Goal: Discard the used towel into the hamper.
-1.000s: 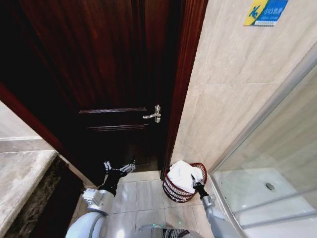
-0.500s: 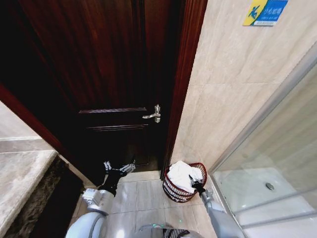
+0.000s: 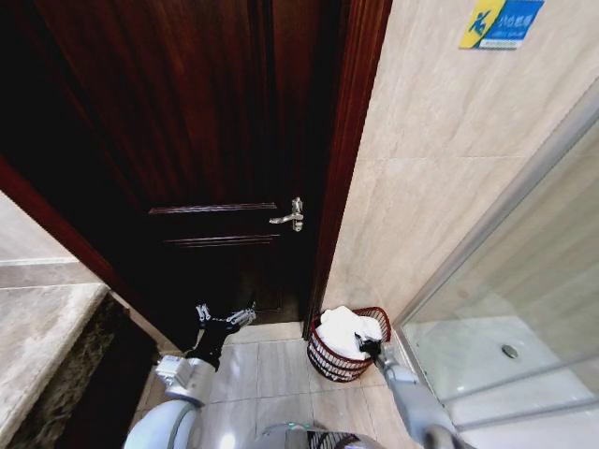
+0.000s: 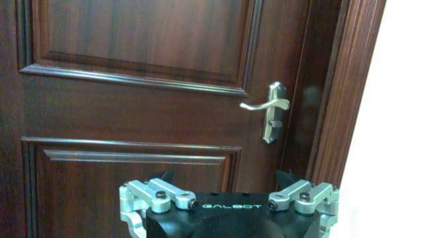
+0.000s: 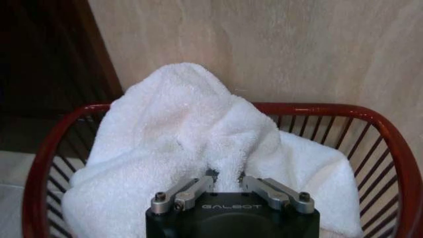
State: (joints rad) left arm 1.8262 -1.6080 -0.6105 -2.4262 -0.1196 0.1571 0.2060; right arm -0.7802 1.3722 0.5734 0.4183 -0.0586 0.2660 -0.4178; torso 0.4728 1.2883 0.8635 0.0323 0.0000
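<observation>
I judge the drop-off step is in hand: the white towel (image 5: 191, 148) lies heaped in the hamper (image 3: 348, 344), which stands on the floor tiles against the wall, just beside the door frame. My right gripper (image 5: 228, 186) sits at the hamper's rim with its fingers closed narrow on a fold of towel. Next I must let that fold go and lift clear (without dragging cloth back out). The right wrist view shows this pinch; the head view also shows the gripper at the towel. My left gripper (image 4: 228, 191) idles, spread wide, facing the door (image 4: 132, 99).
</observation>
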